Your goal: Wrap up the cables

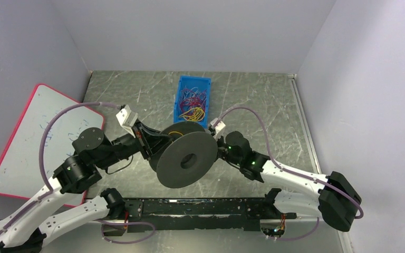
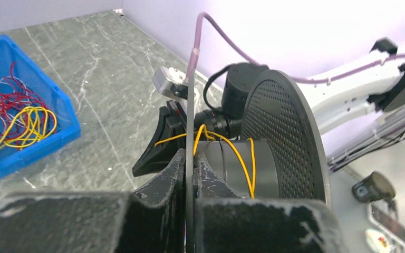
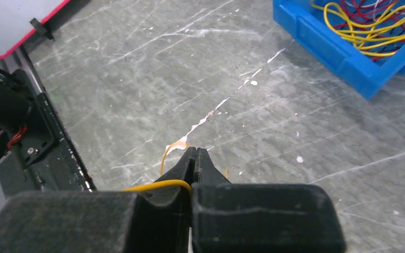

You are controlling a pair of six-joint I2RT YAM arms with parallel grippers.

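1. top view: a black spool [image 1: 187, 158] is held up over the table between the two arms, with the left gripper [image 1: 148, 138] at its left side and the right gripper [image 1: 217, 138] at its right; a yellow cable [image 1: 177, 131] shows on the hub between the flanges; risk, as judged: the spool looks bulky for an edge grip and could tilt or drop if the arms pull against each other; a blue bin [image 1: 181, 90] stands beyond the spool, well apart, holding a loose tangle of cables [image 1: 192, 104], yellow, red and purple.
2. left wrist view: the left gripper [image 2: 190, 161] is pinched fully closed on the thin rim of the spool's near flange; the yellow cable [image 2: 241, 158] lies in a few slack turns round the hub; risk: slack turns may cross or slip off, and the rim may pivot in the pinch; the blue bin [image 2: 37, 153] holds red, yellow and pale wires.
3. right wrist view: the right gripper [image 3: 195, 158] is closed tight with the yellow cable [image 3: 155, 184] nipped between its fingers, a short curl showing past the tips; risk: so thin a wire may pull free under tension; the blue bin [image 3: 343, 60] sits at upper right, with yellow and red cables inside.
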